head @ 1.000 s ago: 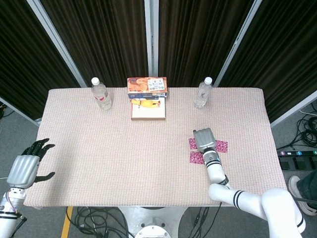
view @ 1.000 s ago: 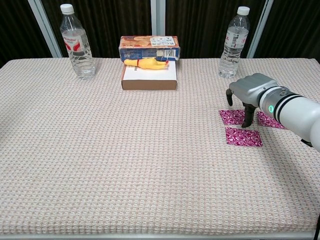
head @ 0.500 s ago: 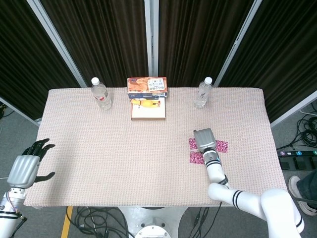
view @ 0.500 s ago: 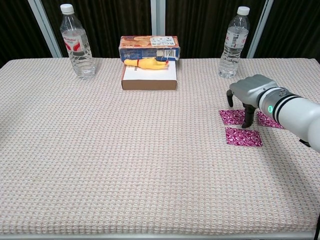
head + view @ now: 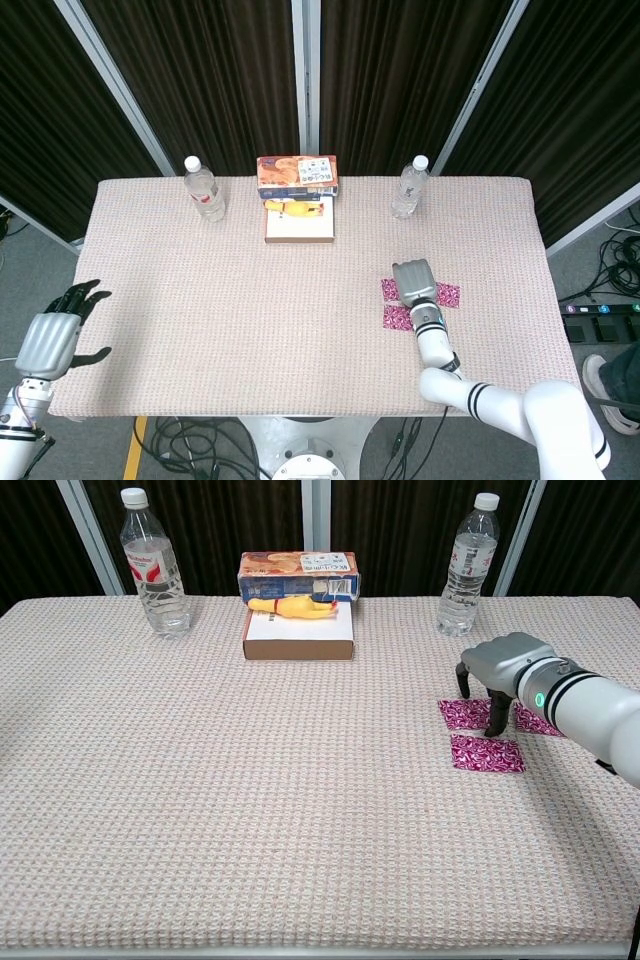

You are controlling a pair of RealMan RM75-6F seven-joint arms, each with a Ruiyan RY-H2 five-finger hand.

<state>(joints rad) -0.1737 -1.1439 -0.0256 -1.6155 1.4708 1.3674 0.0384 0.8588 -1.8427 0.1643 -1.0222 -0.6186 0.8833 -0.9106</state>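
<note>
My right hand [image 5: 414, 282] [image 5: 503, 666] hovers low over the right part of the table, palm down, with its dark fingers [image 5: 495, 723] arched downward and apart. One fingertip reaches the cloth among three magenta patterned squares: one to the left [image 5: 462, 714], one in front [image 5: 487, 753] and one to the right [image 5: 536, 721], partly hidden by the hand. The hand grips nothing. My left hand [image 5: 55, 338] hangs off the table's left edge with its fingers spread and empty. It shows only in the head view.
At the back of the pink woven tablecloth [image 5: 250, 810] a water bottle [image 5: 150, 562] stands on the left and another [image 5: 467, 564] on the right. Between them lie an orange snack box [image 5: 298, 576] and a white box [image 5: 299, 635] with a yellow rubber chicken [image 5: 292, 606] on it.
My right hand has shifted slightly to the right over the magenta squares. Nothing else has moved.
</note>
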